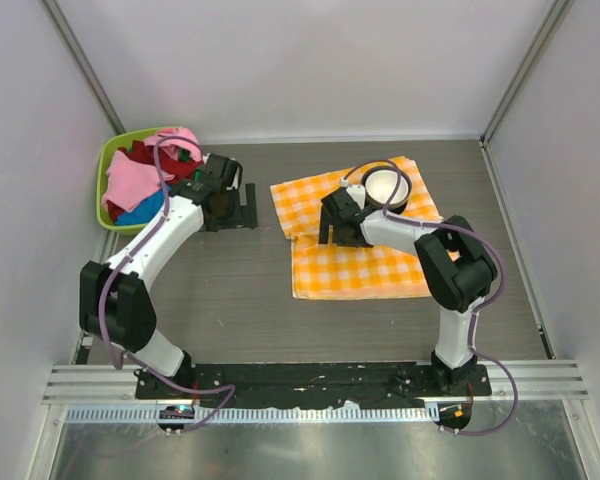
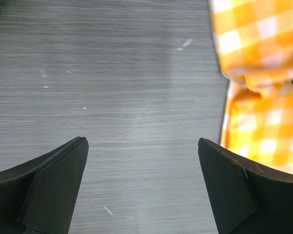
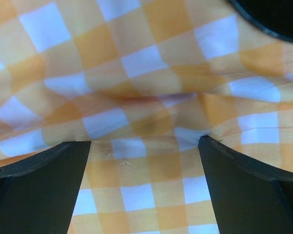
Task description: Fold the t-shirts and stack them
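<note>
The t-shirts lie heaped in a green basket [image 1: 104, 182] at the far left: a light pink one [image 1: 130, 180], a dark red one [image 1: 148, 152] and a bright blue one [image 1: 145, 208]. My left gripper [image 1: 248, 207] is open and empty over the bare table just right of the basket; its fingers [image 2: 53, 185] frame grey tabletop. My right gripper [image 1: 325, 228] is open, its fingertips [image 3: 224, 180] pressed down on the orange-and-white checked cloth [image 1: 355, 235], which puckers between them.
A dark bowl with a white inside [image 1: 387, 186] stands on the checked cloth's far part; its rim shows in the right wrist view [image 3: 268, 17]. The cloth's left edge shows in the left wrist view [image 2: 256, 73]. White walls enclose the table.
</note>
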Controlling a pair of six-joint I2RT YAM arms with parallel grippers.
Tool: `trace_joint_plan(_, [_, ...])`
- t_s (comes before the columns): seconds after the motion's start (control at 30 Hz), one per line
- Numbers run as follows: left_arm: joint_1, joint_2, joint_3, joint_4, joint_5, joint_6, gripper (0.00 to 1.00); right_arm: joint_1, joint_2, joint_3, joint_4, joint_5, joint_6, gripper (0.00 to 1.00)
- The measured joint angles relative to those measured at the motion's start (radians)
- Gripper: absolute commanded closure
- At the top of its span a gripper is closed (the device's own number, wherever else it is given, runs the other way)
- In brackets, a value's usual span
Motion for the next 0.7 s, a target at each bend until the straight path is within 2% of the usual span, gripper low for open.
trace_joint_plan(0.23, [-0.093, -0.073, -0.105, 0.067, 0.059, -0.055, 0.00, -0.080, 0.046, 0.063, 0.010, -0.007, 0.008, 0.00])
trace_joint_plan(0.7, [-0.105, -0.087, -0.144, 0.098, 0.071, -0.073, 0.00, -0.267, 0.143, 0.212, -0.046, 0.002, 0.042, 0.00])
